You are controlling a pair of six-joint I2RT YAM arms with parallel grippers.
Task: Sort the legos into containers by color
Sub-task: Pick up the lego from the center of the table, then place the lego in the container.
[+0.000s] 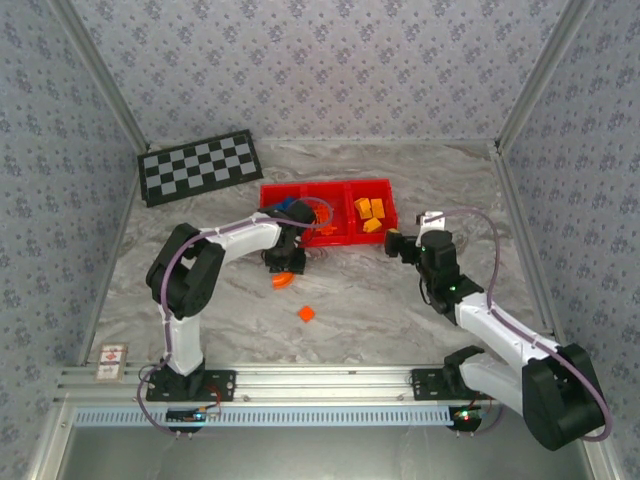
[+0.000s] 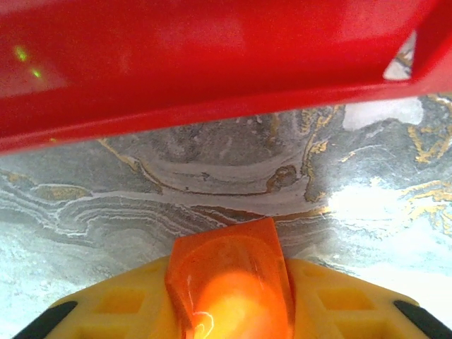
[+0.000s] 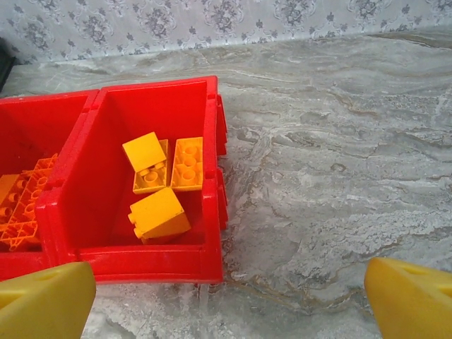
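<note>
Overhead and wrist views of a marble-patterned table (image 1: 380, 300) with two robot arms bolted at its near edge.

Nearest that edge, about midway between the arms, a stray lego (image 1: 306, 314), red-orange, lies alone on the bare surface. Just beyond it, the left gripper (image 1: 284, 270) points down beside the front wall of the red tray (image 1: 325, 185). Its wrist camera shows the yellow fingers (image 2: 339, 304) clamped on a held brick (image 2: 229, 275), glossy red-orange, with the tray wall just ahead. Whether the brick is clear of the table cannot be told.

To the right, the right gripper (image 1: 400, 245) hovers off the tray's right end. Its fingers (image 3: 42, 300) are spread wide and hold nothing.

The tray lies in the middle of the table, nearer the far edge, and has three compartments:
- **Left:** a blue piece (image 1: 288, 207), partly hidden by the arm.
- **Middle:** red-orange bricks (image 3: 18, 205).
- **Right:** four yellow-orange bricks (image 3: 159, 191).

A black-and-grey checkerboard (image 1: 200, 165) lies at the far left corner.

The legos look light, rigid and smooth-sided, so one could slip or twist in a shallow pinch. The likely best hold is across two flat opposite walls, centred, rather than on the studs.
</note>
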